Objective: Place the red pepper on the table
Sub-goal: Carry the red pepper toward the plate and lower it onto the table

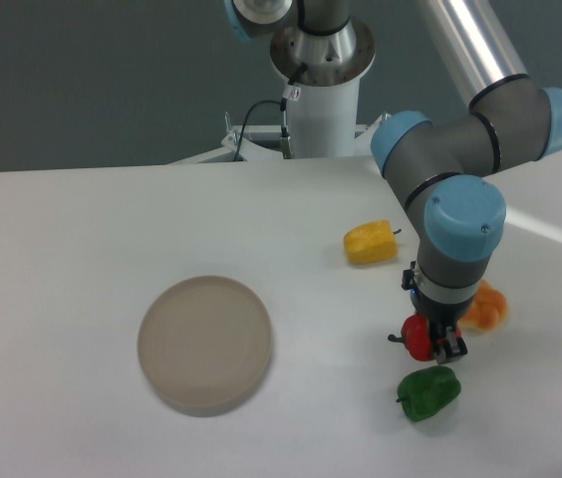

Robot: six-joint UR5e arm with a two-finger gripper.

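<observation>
The red pepper (418, 337) is small and glossy, with a short dark stem pointing left. It sits between the fingers of my gripper (434, 344), which is shut on it at the right side of the white table (62, 249). The pepper hangs at or above the tabletop; I cannot tell if it touches. The arm's wrist stands straight above it and hides its right side.
A green pepper (428, 391) lies just below the gripper. A yellow pepper (371, 243) lies up and to the left. A bread roll (484, 309) sits behind the wrist on the right. A round beige plate (205, 344) rests left of centre.
</observation>
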